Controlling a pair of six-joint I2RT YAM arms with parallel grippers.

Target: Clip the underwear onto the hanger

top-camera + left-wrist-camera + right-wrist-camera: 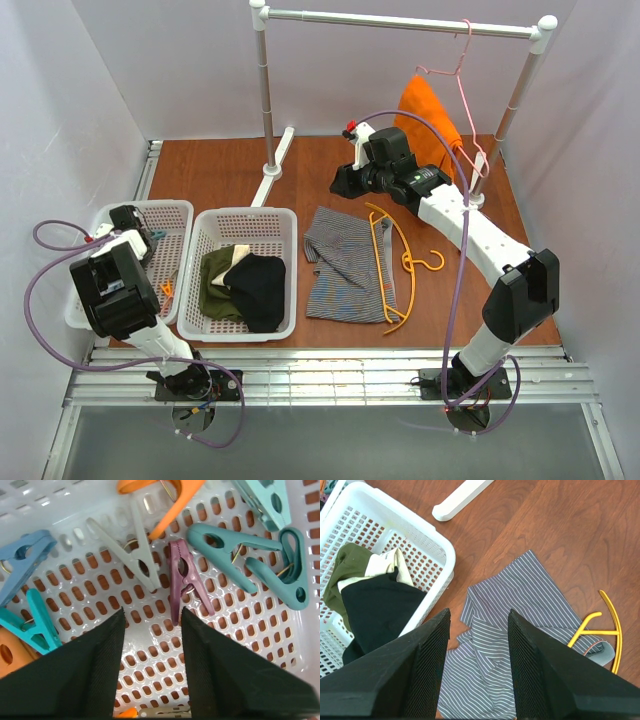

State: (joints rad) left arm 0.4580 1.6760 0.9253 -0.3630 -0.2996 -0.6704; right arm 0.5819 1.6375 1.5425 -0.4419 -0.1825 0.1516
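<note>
With jaws apart, the left pincer (152,614) should drop squarely astride the purple peg (182,577), while the open right pincer (479,615) hovers over the underwear (520,597).

bright, even light; sharp focus
</note>
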